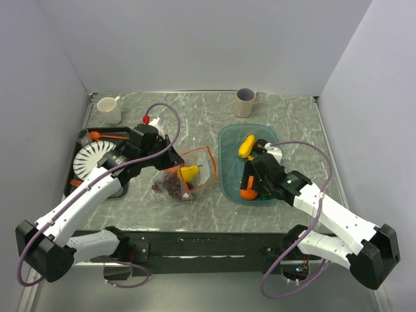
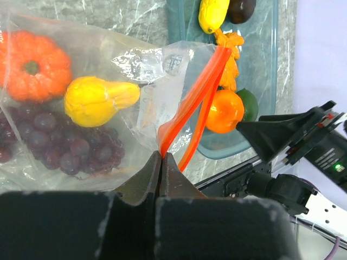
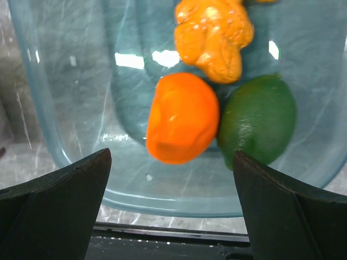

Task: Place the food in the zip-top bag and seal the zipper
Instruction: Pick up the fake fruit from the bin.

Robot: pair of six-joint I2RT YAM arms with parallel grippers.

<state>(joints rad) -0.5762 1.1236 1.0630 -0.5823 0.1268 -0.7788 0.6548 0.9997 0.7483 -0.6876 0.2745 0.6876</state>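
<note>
Top external: the zip-top bag (image 1: pixel 201 166) is seen on the bench (image 1: pixel 286 123) beside the teal tray (image 1: pixel 231 170). Left wrist: its zipper (image 2: pixel 201 86) is pinched by the left tool (image 2: pixel 162 160), grapes (image 2: pixel 65 146) inside. Right wrist: the right tool (image 3: pixel 172 156) is spread above an orange fruit (image 3: pixel 181 116) in the tray.

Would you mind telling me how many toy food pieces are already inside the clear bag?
3, all in the bag: orange pumpkin at upper left of the left wrist view, yellow pear beside it, purple grapes under both. The frame edge may hide more.
</note>
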